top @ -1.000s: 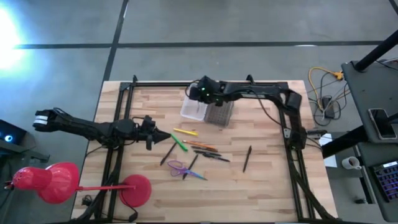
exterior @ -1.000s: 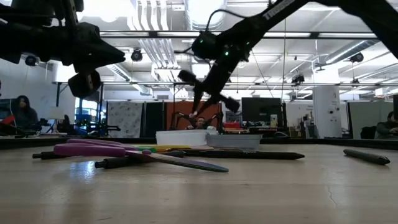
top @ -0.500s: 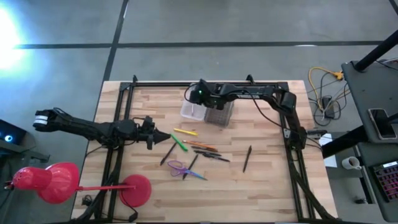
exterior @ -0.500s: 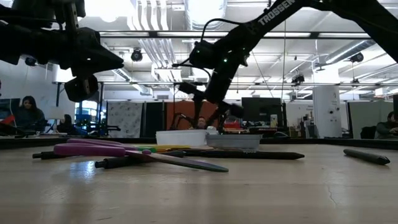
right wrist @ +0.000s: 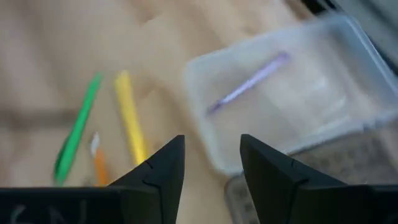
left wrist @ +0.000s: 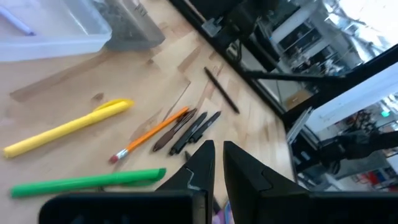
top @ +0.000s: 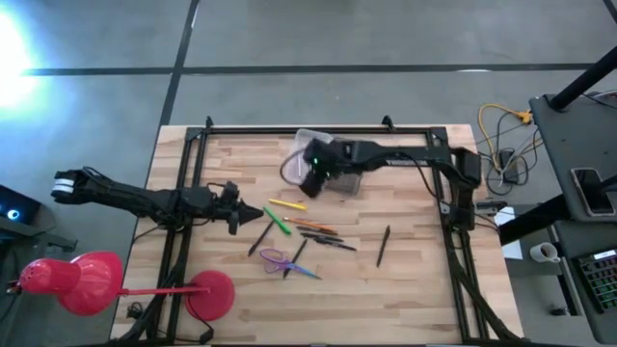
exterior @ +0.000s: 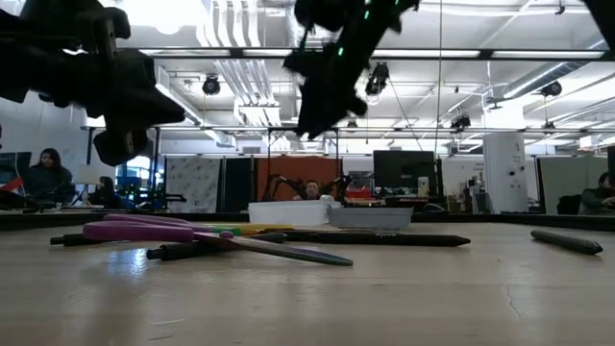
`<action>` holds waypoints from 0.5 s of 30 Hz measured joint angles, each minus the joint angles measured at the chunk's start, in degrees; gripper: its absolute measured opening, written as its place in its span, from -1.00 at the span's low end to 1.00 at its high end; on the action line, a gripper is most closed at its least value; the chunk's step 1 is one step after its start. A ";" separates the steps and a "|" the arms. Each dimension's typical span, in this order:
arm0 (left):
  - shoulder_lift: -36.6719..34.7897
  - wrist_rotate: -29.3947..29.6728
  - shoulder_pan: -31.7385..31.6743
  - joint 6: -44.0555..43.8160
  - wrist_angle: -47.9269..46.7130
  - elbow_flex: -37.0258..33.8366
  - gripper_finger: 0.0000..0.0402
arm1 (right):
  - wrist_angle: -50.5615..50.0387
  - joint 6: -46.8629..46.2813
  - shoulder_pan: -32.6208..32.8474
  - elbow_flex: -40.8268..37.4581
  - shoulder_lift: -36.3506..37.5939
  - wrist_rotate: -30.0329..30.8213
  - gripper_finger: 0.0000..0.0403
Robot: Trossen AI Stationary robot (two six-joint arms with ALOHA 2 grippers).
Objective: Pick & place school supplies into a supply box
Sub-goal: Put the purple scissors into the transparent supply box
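right gripper (top: 310, 171) (fingers parted, empty) hovers over clear supply box (top: 298, 162) edge.

A light wooden counter (top: 405, 289) made of joined planks stands on a grey concrete floor (top: 386, 39) crossed by dark seams, with a bright glare at the far left edge. On the left side of the counter stands a red lamp (top: 77, 281) with a round base. On the other side, a dark desk (top: 578, 135) carries equipment, with yellow and white cables (top: 501, 130) coiled on the floor near it. At counter height, the room behind shows an open ceiling with white ducts (exterior: 231, 72) and strip lights, a white pillar (exterior: 502, 171), dark monitors (exterior: 399, 173), and seated people at the edges (exterior: 43, 175).
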State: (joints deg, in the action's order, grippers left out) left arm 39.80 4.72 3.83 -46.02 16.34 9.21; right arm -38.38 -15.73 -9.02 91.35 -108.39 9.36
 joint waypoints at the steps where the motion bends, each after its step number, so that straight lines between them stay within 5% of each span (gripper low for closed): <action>1: 0.01 -0.14 0.00 0.05 -0.34 0.00 -0.91 | -0.34 3.62 1.79 0.00 0.48 -0.19 -0.26; 7: 0.46 -5.65 0.34 1.39 -1.70 0.14 -0.91 | 0.37 12.44 10.72 -0.02 -0.45 -0.38 -0.26; 15: 3.62 -5.99 9.68 4.74 -13.06 6.27 -0.91 | 1.19 6.17 16.35 -0.04 -3.07 3.46 -0.30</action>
State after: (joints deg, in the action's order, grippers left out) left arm 43.42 -1.28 13.52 -41.29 3.28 15.48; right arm -37.19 -9.56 7.34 91.31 -111.45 12.82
